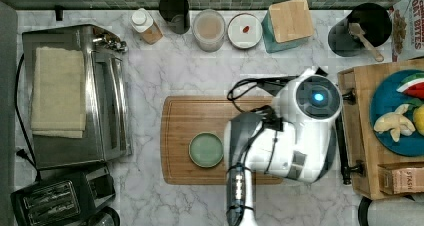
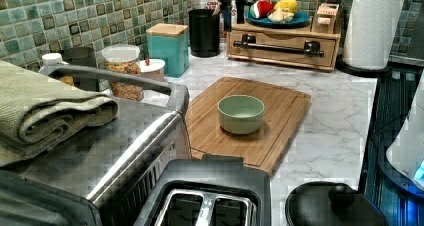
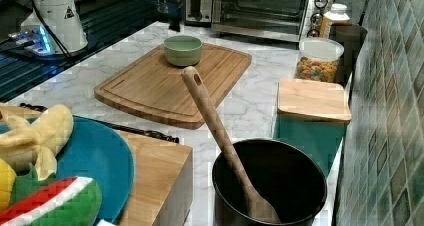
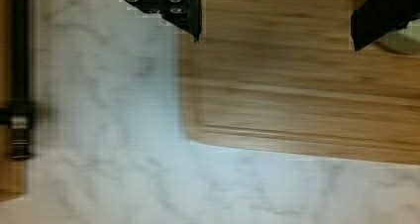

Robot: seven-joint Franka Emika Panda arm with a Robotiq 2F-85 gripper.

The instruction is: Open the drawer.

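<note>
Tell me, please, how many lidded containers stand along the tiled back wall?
4, going by the top view: a white-capped bottle toward the top view's left, a clear cereal jar in the middle, a round white container beside it, and a teal canister with a wooden lid.

Right view: cutting board (image 3: 170, 83) flat on the marble counter (image 3: 255, 106), green bowl (image 3: 183, 49) sitting on its far end. Black pot (image 3: 270, 186) in the foreground with a wooden spoon (image 3: 215, 121) leaning out. Teal canister with a wooden lid (image 3: 311, 100) just behind the pot, cereal jar (image 3: 318, 60) beyond. Blue plate (image 3: 97, 161) with toy fruit on the wooden drawer box (image 3: 155, 171), black handle (image 3: 150, 132) along its front. Toaster oven (image 3: 260, 8) at the far end; robot base (image 3: 55, 16) on the right view's left.
</note>
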